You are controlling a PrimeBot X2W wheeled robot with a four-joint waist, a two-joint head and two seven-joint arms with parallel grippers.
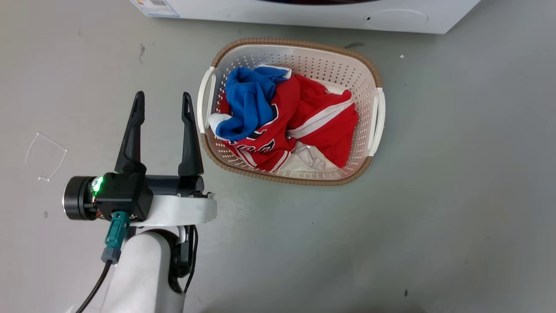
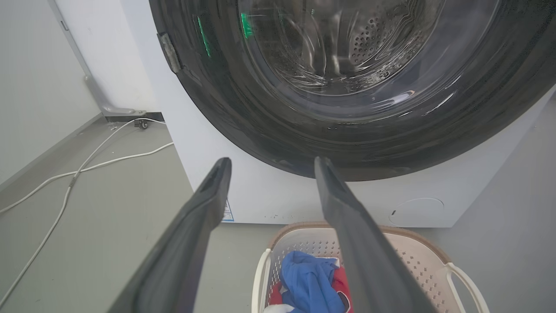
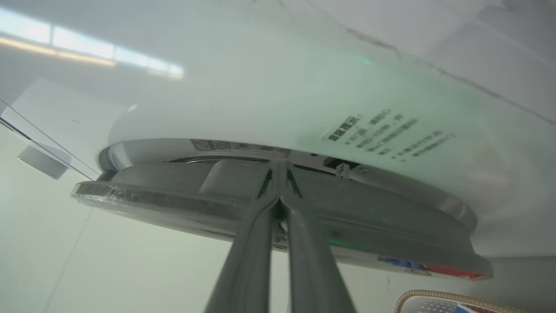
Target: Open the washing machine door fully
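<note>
White boxy front-loading washing machine [image 2: 269, 195] on a grey floor [image 1: 456, 195]. Its large round glossy black door with a clear bulging glass centre [image 2: 243, 117] covers the front, and the perforated steel drum shows through the glass. In the right wrist view the door [image 3: 173, 195] is seen edge-on, a narrow gap parting it from the white front.

Oval cream perforated plastic basket with a brown woven rim [image 1: 365, 78], on the floor just before the machine, holding a crumpled red garment with white stripes [image 1: 321, 117] and a blue garment [image 1: 249, 100]. The dark lettering on the red cloth is folded and unreadable.

Left gripper [image 1: 163, 94]: released, fingers spread, empty, beside the basket's left handle and pointing toward the door's lower edge.

Right gripper [image 3: 280, 165]: clenched, fingertips together in the gap behind the door's rim. Whether they pinch any part of it cannot be told.

White cables [image 2: 87, 167] trail over the floor left of the machine.

Small round cap [image 2: 417, 211], low on the front.

Writing: blue-edged label sticker [image 1: 154, 6] at the lower front corner; grey printed lines [image 3: 382, 132] on the front; a strip with a red triangle [image 3: 239, 145] on the opening's rim. All too blurred to read.
</note>
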